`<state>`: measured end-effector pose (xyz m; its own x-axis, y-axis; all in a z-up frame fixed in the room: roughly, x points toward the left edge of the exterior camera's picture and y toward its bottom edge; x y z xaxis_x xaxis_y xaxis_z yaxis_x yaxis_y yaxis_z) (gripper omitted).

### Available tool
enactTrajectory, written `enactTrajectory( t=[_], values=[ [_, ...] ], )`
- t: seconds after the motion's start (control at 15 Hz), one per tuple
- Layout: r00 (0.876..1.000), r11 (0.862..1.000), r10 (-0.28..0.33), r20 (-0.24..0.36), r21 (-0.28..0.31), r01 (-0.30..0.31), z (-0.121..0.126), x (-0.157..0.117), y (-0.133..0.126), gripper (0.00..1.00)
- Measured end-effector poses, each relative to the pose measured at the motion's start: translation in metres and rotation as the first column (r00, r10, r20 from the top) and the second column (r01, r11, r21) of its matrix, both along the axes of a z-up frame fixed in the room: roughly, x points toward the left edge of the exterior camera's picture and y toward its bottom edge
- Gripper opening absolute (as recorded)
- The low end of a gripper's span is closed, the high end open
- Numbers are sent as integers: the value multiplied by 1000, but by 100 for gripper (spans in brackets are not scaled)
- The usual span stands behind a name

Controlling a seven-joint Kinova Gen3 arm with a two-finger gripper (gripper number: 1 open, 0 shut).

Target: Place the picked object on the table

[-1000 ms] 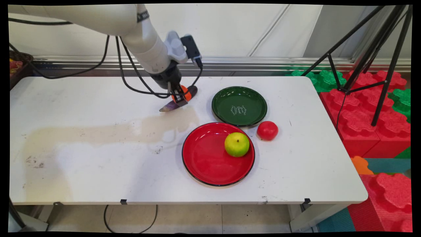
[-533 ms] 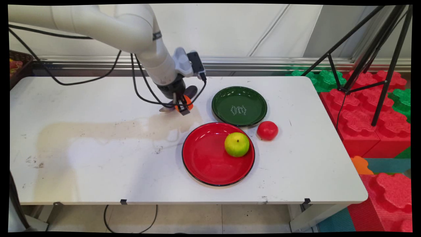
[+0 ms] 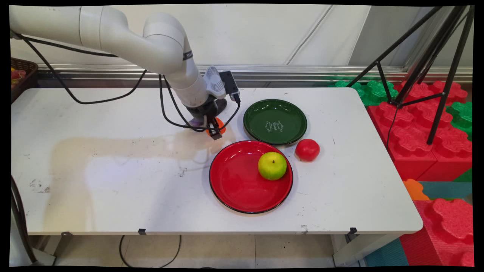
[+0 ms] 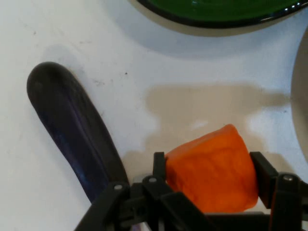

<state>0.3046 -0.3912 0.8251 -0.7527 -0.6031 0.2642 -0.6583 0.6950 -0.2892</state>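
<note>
We find the gripper (image 3: 214, 132) low over the white table (image 3: 113, 189), its 2 fingers (image 4: 159, 163) clamped on an orange block (image 4: 211, 168), 1 on each side. In the main view only a sliver of that orange block (image 3: 220, 125) shows past the fingers. We cannot tell whether the block touches the tabletop.

Just beside the gripper, on its left in the hand view, a dark purple eggplant (image 4: 72, 130) lies on the table, its lower end hidden behind the linkage. In the main view the arm covers most of the eggplant (image 3: 221, 103); we see its dark tip and a pale violet patch behind the wrist.

Ahead of the fingers in the hand view, the rim of a green plate (image 4: 216, 12) crosses the top edge, apart from the block. From the main view the green plate (image 3: 261, 130) lies near the gripper, and a red plate (image 3: 234, 189) lies near it too, carrying 1 green apple (image 3: 272, 165). A red tomato (image 3: 307, 149) lies on the table beside both plates, well apart from the gripper.
</note>
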Motion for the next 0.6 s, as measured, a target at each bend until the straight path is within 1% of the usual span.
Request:
enactTrajectory(
  t=[0.27,0.47,0.53,0.6],
  values=[
    [1000,1000,-31,-3,-3,31,-3,2,1,0],
    [998,998,-69,-8,-6,69,-5,5,1,0],
    [997,997,-81,-9,-5,81,-5,7,2,100],
    [996,996,-94,-11,-5,94,-5,8,2,100]
  ],
)
